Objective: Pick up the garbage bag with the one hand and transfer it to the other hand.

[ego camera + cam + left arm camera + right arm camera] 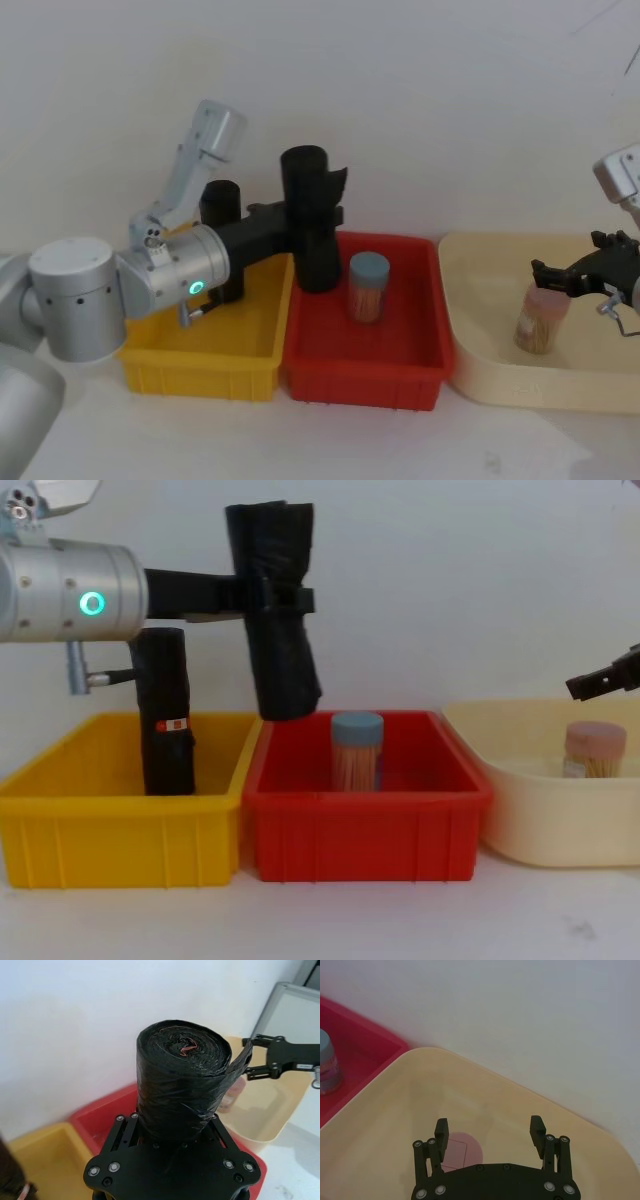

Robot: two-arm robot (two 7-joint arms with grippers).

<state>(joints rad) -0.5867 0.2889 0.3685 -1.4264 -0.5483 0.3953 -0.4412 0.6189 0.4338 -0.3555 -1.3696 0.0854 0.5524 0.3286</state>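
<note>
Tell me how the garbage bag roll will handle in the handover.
The garbage bag probably squashes slightly: the left gripper pinches its crinkled wraps. Its glossy film looks slippery. The loose flap may snag or unwind.

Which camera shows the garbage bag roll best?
Chest view: the full garbage bag roll shows side-on, gripped mid-length by the left end effector above the red bin. Head view shows it from above; left wrist view, its rolled end close up. Right end effector hovers open over the cream tub.
</note>
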